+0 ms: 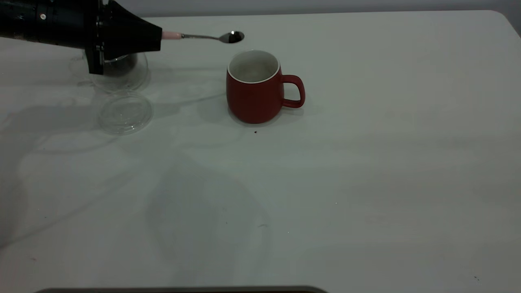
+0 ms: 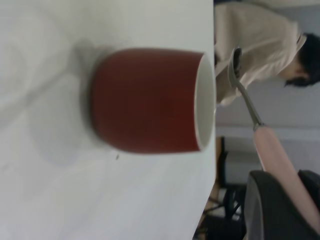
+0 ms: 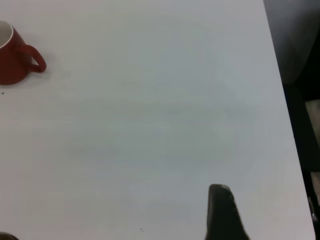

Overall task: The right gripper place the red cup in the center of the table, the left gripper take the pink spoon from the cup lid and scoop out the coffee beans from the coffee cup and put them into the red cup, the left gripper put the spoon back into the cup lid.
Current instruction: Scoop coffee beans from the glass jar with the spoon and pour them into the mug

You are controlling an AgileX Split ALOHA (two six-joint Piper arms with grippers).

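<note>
Left end effector [image 1: 156, 36] gripping pink spoon [image 1: 211, 37], bowl nearing red cup [image 1: 256, 87]; keeping spoon level, not yet over rim.

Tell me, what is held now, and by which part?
The left gripper holds the pink spoon by its pink handle; the right gripper holds nothing visible.

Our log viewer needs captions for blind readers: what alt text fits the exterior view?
The left tool holds the pink spoon level above the white table, its bowl just behind the upright red cup. The coffee cup and the empty cup lid sit at left.
</note>
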